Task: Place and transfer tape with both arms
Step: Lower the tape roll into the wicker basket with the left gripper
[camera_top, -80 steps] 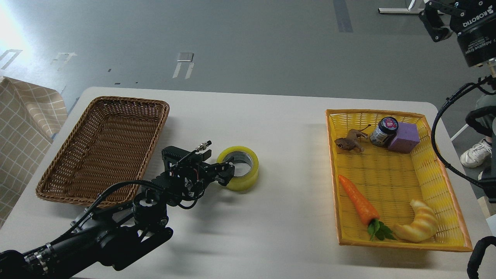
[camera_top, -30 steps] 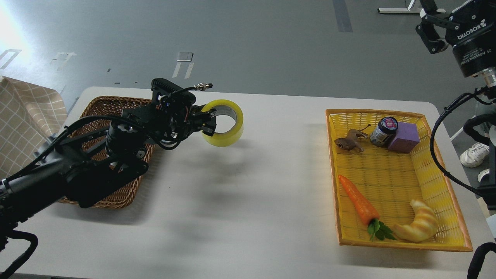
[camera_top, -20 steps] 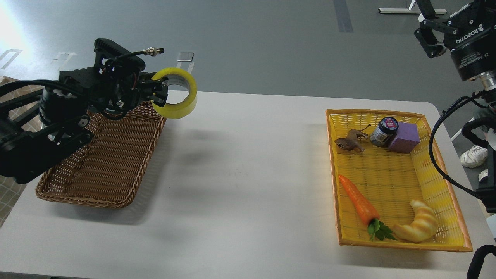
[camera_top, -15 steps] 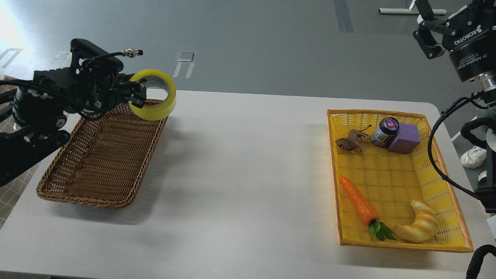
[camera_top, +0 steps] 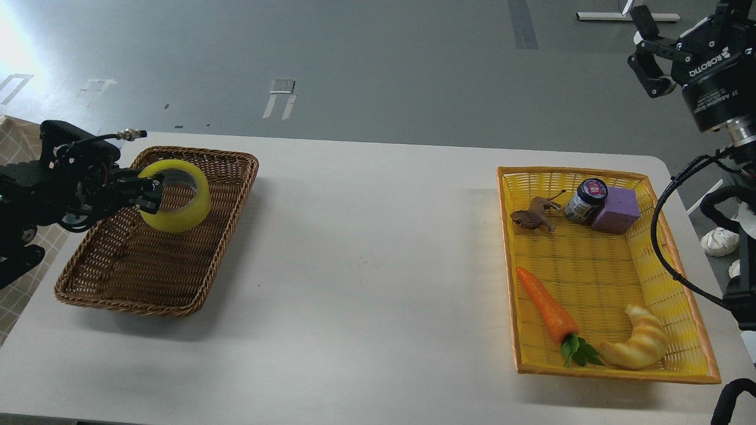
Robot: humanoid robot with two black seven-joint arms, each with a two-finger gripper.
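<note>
- Your left gripper (camera_top: 150, 196) is clamped on the wall of the tape (camera_top: 175, 195), one finger outside the roll and one reaching into the core. The roll hangs over the far half of the brown wicker basket (camera_top: 233, 195) at the bench's left edge; I cannot tell whether it touches the weave yet.
- The grip is on one side of the roll only. If you jolt the arm, the tape could pivot in the fingers and hang crooked.
- If you let go while the roll is tilted on its rim, it may roll along the basket floor, or tip against the low wall nearest the bench's left edge.
- Lower too fast and the roll or the fingers could press into the basket, shoving it toward the left edge of the bench (camera_top: 366, 248), where little margin shows.
- When you pull out, the inner finger could catch the core and drag the tape back up; open fully first.
- Your right gripper (camera_top: 645, 56) is held high beyond the far right corner, fingers spread and empty. It is well apart from the yellow tray (camera_top: 679, 277), so I judge it no risk if left parked.
</note>
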